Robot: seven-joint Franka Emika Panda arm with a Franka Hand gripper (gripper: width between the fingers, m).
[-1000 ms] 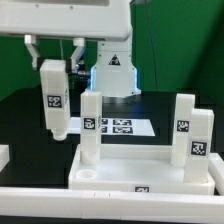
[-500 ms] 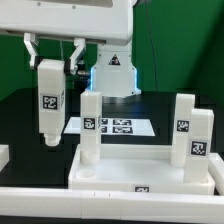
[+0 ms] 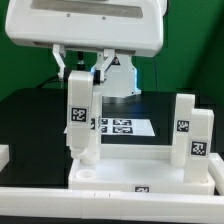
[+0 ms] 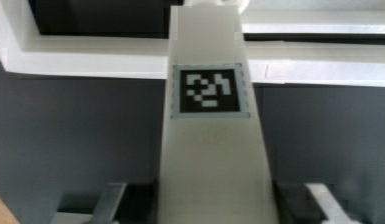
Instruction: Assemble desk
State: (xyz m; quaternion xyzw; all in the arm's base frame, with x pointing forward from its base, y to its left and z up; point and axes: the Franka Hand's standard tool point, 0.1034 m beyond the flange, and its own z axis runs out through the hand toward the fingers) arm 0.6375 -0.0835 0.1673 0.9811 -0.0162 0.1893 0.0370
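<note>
You are mid-way through fitting legs. Your gripper [image 3: 80, 68] clasps a white tagged leg [image 3: 78, 118] upright, at nine o'clock of centre, over the desk panel [image 3: 130, 165], just beside a leg already standing. Two more stand at three o'clock. Next, you probably need to line it up over an open corner socket [image 3: 86, 177].

Bright, even light; slightly soft focus

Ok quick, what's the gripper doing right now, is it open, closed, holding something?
Gripper: closed on a white tagged desk leg, its fingers clamping the leg's top end, held upright above the desk panel.
</note>
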